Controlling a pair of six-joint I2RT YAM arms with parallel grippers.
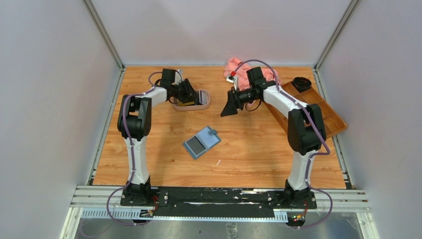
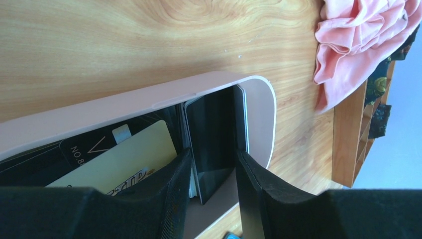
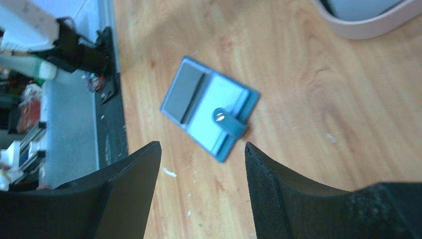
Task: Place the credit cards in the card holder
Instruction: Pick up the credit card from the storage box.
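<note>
The pinkish-rimmed oval tray [image 1: 204, 101] [image 2: 149, 97] holds the credit cards. A gold-tan card [image 2: 119, 159] lies on black ones [image 2: 84, 147], and one black card [image 2: 211, 129] stands on edge at the tray's end. My left gripper [image 1: 191, 94] [image 2: 213, 154] is down in the tray, open, with its fingers either side of that standing black card. The teal-blue card holder [image 1: 201, 142] [image 3: 209, 107] lies opened flat at mid-table, a dark grey rectangle on one half. My right gripper [image 1: 228, 109] [image 3: 201, 144] hangs open above the table near it, holding nothing.
A pink cloth [image 1: 236, 67] [image 2: 358, 40] lies at the back. A brown compartmented wooden box [image 1: 323, 112] [image 2: 348, 139] sits at the right, under the right arm. Grey walls close in the table's left, right and back sides.
</note>
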